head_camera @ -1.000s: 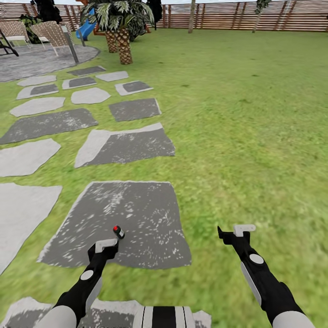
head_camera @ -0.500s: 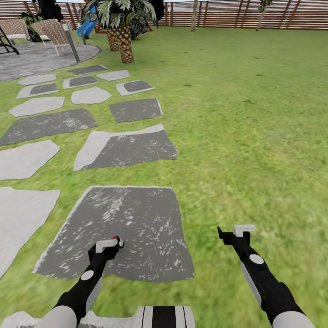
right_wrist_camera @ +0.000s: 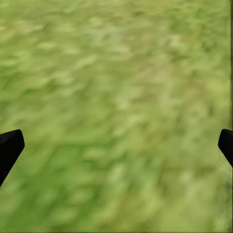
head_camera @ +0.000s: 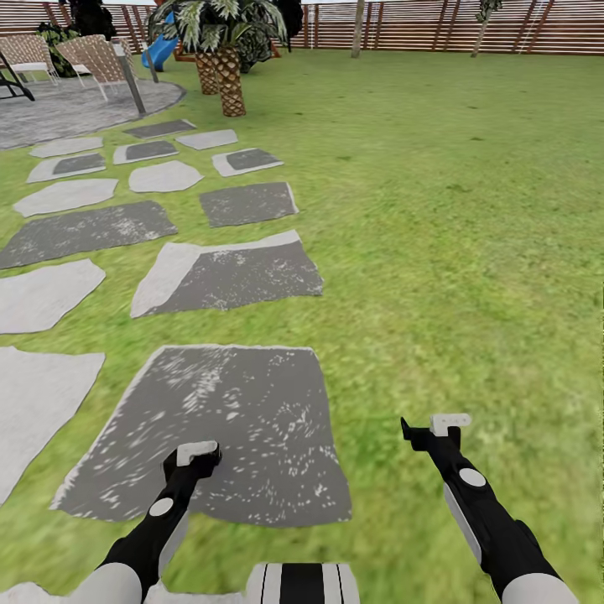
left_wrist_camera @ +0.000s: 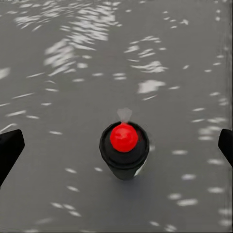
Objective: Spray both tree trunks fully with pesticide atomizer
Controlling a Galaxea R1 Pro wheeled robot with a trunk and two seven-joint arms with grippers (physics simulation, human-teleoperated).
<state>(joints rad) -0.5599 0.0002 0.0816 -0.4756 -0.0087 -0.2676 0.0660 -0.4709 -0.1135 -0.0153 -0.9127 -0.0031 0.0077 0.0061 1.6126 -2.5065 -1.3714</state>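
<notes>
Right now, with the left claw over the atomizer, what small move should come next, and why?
Probably lower the left claw straight down. In the left wrist view the atomizer stands upright on the grey stone slab, roughly centred between the spread fingertips, which are apart from it. Closing now would likely catch nothing; descend first, then close on the black body.

You get even, bright daylight with hardly any cast shadows — the green grass floor [right_wrist_camera: 116, 97] smears into soft blur, and the dark grey stone slab [left_wrist_camera: 73, 58] looks streaky.
</notes>
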